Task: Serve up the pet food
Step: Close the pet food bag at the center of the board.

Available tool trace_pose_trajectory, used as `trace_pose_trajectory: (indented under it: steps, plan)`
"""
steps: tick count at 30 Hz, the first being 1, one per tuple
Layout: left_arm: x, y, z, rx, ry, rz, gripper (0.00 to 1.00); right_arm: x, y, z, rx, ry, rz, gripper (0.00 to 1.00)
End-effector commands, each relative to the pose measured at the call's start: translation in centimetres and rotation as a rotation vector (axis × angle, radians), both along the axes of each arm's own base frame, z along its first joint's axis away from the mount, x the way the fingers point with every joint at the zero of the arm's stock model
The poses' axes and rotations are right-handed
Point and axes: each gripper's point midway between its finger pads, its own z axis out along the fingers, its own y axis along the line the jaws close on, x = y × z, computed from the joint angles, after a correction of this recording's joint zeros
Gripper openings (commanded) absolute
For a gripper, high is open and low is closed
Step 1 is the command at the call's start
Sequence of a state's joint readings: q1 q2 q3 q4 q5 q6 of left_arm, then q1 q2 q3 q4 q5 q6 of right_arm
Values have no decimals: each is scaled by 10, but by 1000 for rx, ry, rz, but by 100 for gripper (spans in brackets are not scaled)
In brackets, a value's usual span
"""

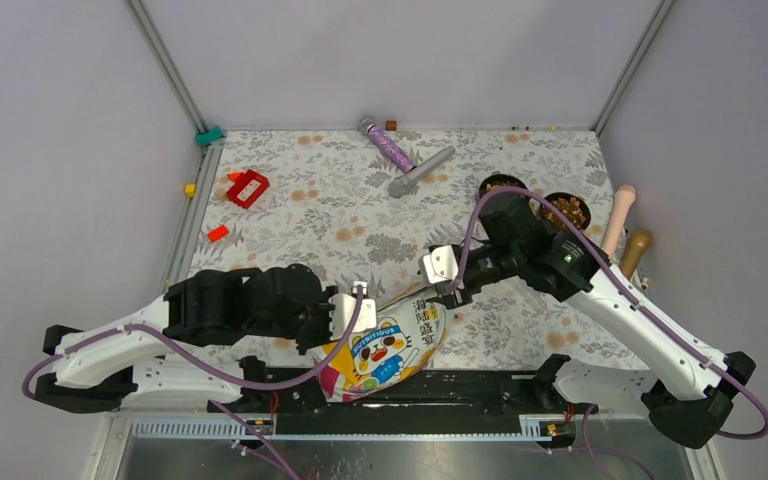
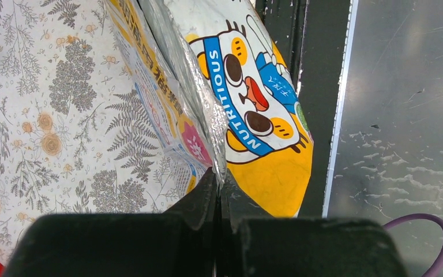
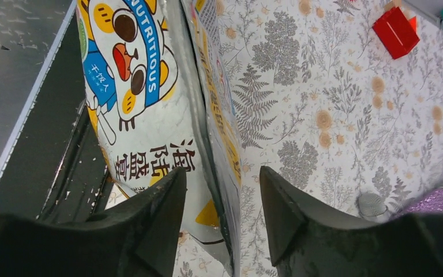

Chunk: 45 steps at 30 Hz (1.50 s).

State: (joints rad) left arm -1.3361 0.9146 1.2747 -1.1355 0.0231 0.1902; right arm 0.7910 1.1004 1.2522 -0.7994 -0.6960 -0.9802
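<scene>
1 bag (image 1: 385,350): left gripper (image 2: 216,190) clamped on its edge, right gripper (image 3: 222,173) agape astride that edge. 2 bowls (image 1: 589,213) of kibble (image 1: 565,208) beyond bag, rightward, part-hidden by right arm (image 1: 610,290).

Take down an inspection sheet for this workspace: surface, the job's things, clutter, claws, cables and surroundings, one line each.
Surface: floral cloth covers the table.
Job's things: pet food bag is held up above the near edge, partly over the black base rail; kibble sits in two black bowls at far right.
Clutter: red block, glittery purple stick, grey rod, two pegs at the right edge.
Claws: left claw shut on the bag's silver edge; right claw open, jaws either side of that edge.
Cables: purple cable loops along each arm.
Surroundings: plain pale walls, metal corner posts.
</scene>
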Motion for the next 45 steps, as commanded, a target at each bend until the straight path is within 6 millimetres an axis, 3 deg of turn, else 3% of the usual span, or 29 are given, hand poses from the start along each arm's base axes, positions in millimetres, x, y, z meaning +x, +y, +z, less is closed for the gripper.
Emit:
trace_pose_trajectory:
  steps: [1,8,15,25,28,31,33,34,36,37,42,45]
  plan:
    - [-3,-21,71,-308,-38,-19,0,10,10,6,29,-92,-27,59]
    - [-2,-19,76,-337,-39,-5,0,18,19,12,77,-152,-78,58]
    - [-2,-19,76,-343,-34,3,0,7,19,21,112,-187,-60,52]
    - [-3,-18,77,-352,-31,8,0,5,26,10,49,-209,-52,47]
    - [-2,-18,76,-348,-32,8,0,2,26,12,55,-216,-46,27]
    - [-2,-19,76,-345,-32,11,0,0,26,15,71,-217,-42,0]
    - [-1,-19,76,-345,-34,19,1,-2,26,19,82,-207,-51,0]
    - [2,-18,76,-346,-37,37,6,-3,25,21,85,-199,-53,0]
    - [17,-17,79,-359,-61,137,40,-3,24,27,95,-172,-84,0]
    - [25,-17,79,-361,-78,184,50,-1,25,32,104,-149,-113,0]
    - [39,-30,78,-321,-108,235,58,22,25,60,149,-99,-312,0]
    - [40,-46,62,-242,-113,195,55,40,24,68,182,-115,-423,0]
